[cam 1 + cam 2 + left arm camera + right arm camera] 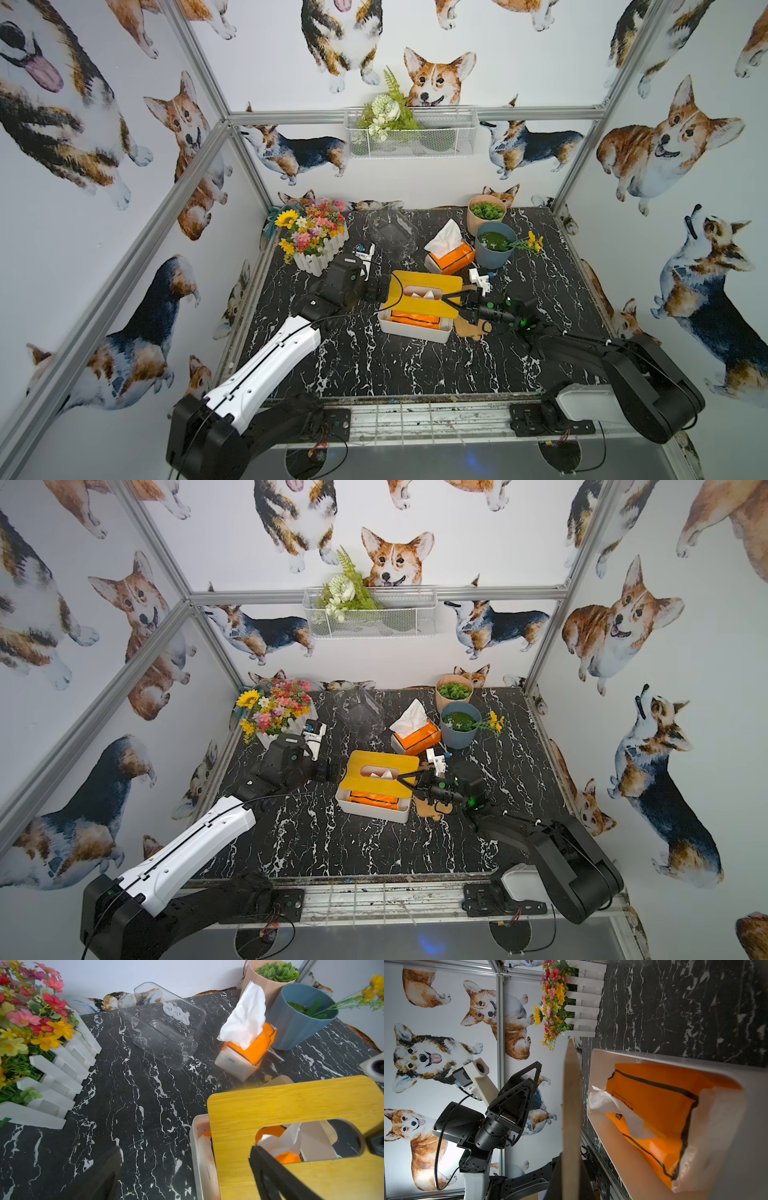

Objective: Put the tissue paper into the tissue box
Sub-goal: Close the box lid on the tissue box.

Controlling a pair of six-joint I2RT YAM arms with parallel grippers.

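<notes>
Near your side of the table (374, 365), the white tissue box (415, 331) has the orange tissue pack (415, 319) inside it, and the yellow lid (428, 282) sits tilted on top. Your right gripper (449, 300) is pinching the lid's edge and your left gripper (380, 291) is wide open and empty, so bring the lid down slowly and flat. A bit of white tissue (426, 294) is visible behind the hole, so don't squash it, and leave the other pack (451, 253) farther back alone.
</notes>
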